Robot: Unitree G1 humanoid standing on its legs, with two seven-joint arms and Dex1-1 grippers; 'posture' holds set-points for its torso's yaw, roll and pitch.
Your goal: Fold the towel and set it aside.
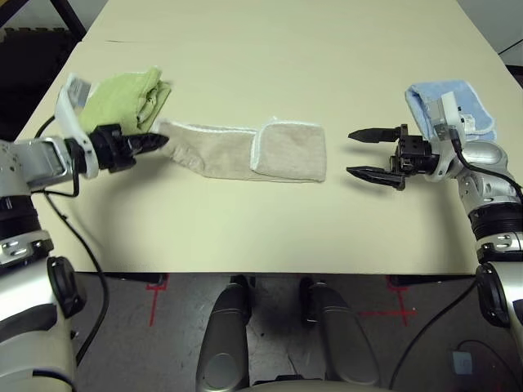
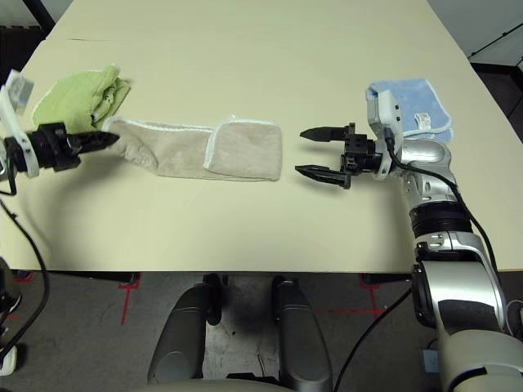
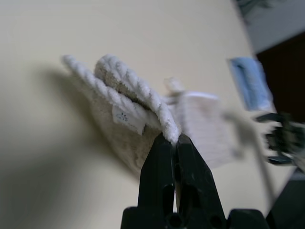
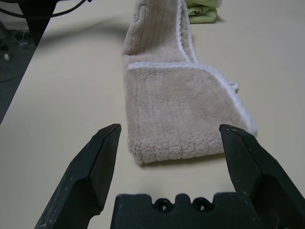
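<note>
So the tan towel (image 1: 221,155) is lying in a long strip across the middle of the table (image 1: 245,237), running left to right. Its right end is folded back over itself, and you can see the white edging of that flap crossing the strip. The left end is lifted up off the table, because the left gripper (image 3: 175,138) has its fingers clamped on the white-edged border there, with a little white tag hanging right beside the grip.

The right gripper (image 1: 376,155) is wide open, fingers well apart, just off the folded end and pointing at it, not touching anything. There's a bit of bare tabletop between its tips and the towel.

Room-wise, the lime-green towel (image 1: 122,100) is bunched up near the left edge, right by the left gripper, so it's kinda tight on that side. The light blue towel (image 1: 470,106) is over by the right edge, just past the right gripper. Beyond the tan towel there's a big bare stretch of table, and a decent bare strip between it and the near edge too.
</note>
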